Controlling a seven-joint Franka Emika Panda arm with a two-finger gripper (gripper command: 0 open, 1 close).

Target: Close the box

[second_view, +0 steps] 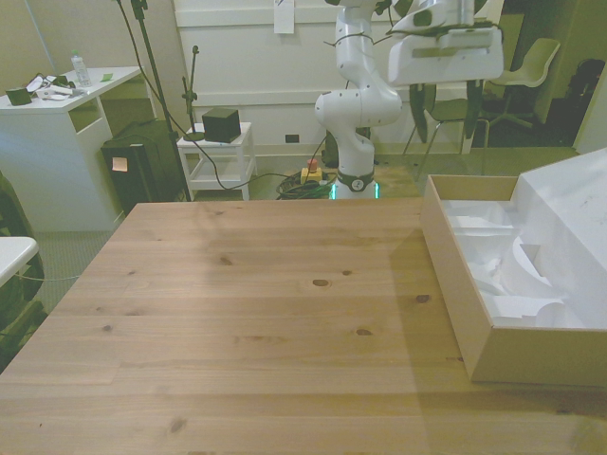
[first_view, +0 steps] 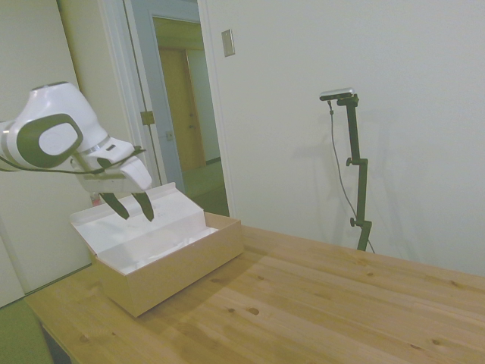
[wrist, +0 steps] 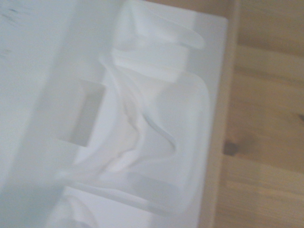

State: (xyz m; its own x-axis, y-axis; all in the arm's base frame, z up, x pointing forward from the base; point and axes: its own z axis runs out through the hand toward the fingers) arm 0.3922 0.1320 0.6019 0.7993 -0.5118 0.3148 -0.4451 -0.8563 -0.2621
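The two dark fingers are hanging spread apart with nothing between them, pointing down and slightly tilted, and the gripper is hovering in the air above the open box without touching it. Behind the fingers, the white hand and rounded wrist of the arm are reaching in from the side view's left, high over the bench. In the front view the white hand with both dark fingers is showing near the top edge, above and behind the box's far end.

The box is sitting on the bench at the front view's right, its long tan wall facing the bare wooden surface. Its lid is standing open, leaning up and back from the far long side, white on its inner face. Inside, a white moulded insert with curved hollows and a rectangular recess is filling the box, seen close up in the wrist view beside the tan rim and a strip of bench wood.
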